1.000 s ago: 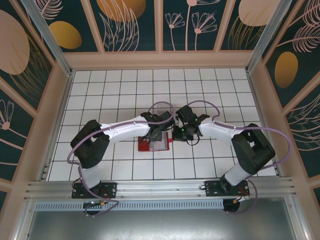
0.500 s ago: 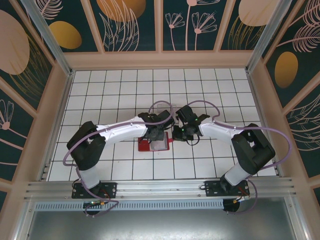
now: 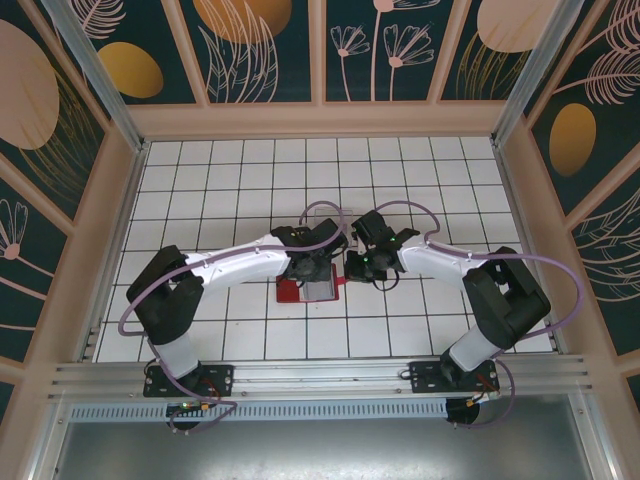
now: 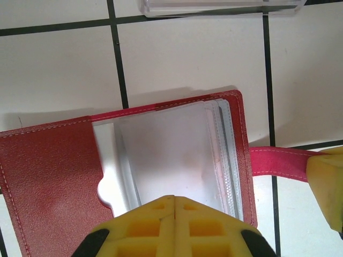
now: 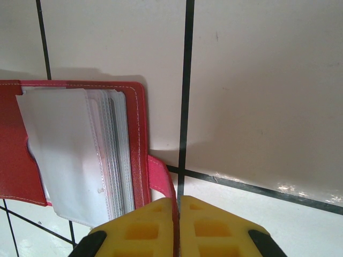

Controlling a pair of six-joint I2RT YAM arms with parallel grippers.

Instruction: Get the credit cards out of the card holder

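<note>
The red card holder (image 4: 48, 176) lies open on the white tiles, its clear sleeves (image 5: 115, 155) fanned along the right side. A pale whitish credit card (image 4: 166, 155) lies on top and is below my left gripper (image 4: 174, 199), which is shut on nothing. In the right wrist view this card (image 5: 59, 155) sticks out past the holder's red edge (image 5: 16, 155). My right gripper (image 5: 177, 201) is shut on the holder's small red tab (image 5: 161, 179). From above, both grippers (image 3: 312, 272) (image 3: 352, 272) meet over the holder (image 3: 288, 292).
A clear plastic stand (image 4: 220, 6) sits just beyond the holder's far edge. The right gripper's yellow finger (image 4: 327, 182) is close beside the left one, at the end of the tab (image 4: 278, 160). Wooden walls frame the tiled floor (image 3: 200, 180).
The left arm's elbow has swung out to the left and lower while its gripper stays over the holder. The right arm has not moved.
</note>
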